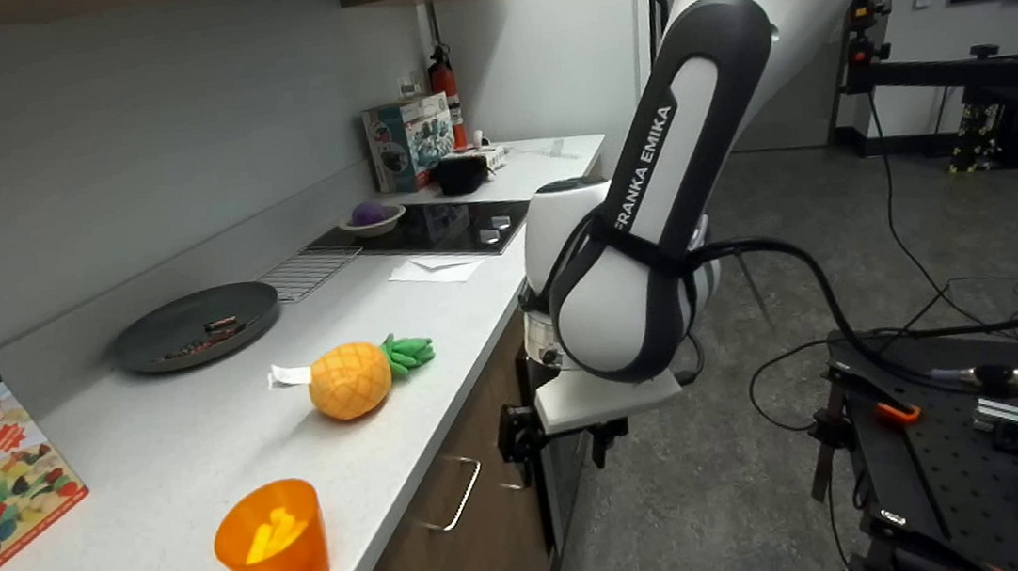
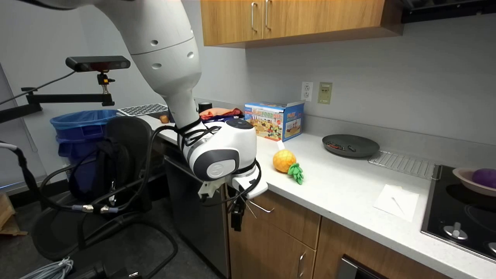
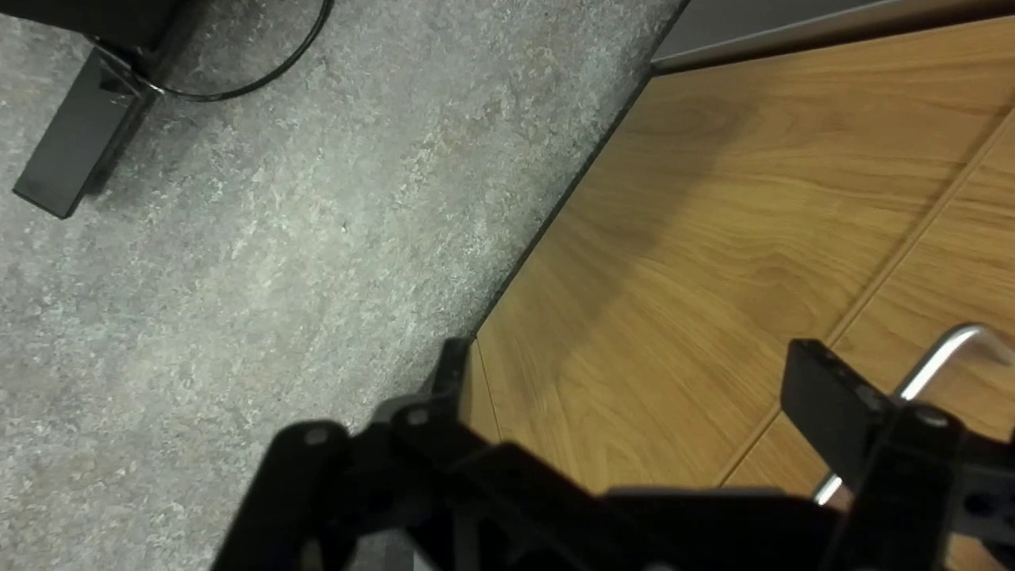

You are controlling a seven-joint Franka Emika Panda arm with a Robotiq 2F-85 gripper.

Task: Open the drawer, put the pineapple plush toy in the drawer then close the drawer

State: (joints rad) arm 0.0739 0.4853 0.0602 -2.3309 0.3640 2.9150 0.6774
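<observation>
The drawer has a brown wood front (image 1: 432, 502) with a silver bar handle (image 1: 467, 496), and it is shut under the counter. The drawer front (image 2: 294, 217) and handle (image 2: 262, 208) also show in an exterior view. My gripper (image 1: 563, 441) is open and empty, low in front of the cabinet near the handle. In the wrist view the fingers (image 3: 632, 349) stand wide apart, and the right finger partly covers the handle (image 3: 940, 361). The pineapple plush toy (image 1: 351, 381), orange with a green tuft, lies on its side on the counter, also in an exterior view (image 2: 285, 161).
An orange cup (image 1: 273, 547) with yellow pieces stands near the counter edge (image 1: 393, 534). A dark pan (image 1: 197, 328), wire rack (image 1: 312, 273), white paper (image 1: 436, 268) and cooktop (image 1: 446, 226) are further along. A food-set box (image 2: 274, 120) stands by the wall. A lower door handle (image 2: 301, 265) sticks out.
</observation>
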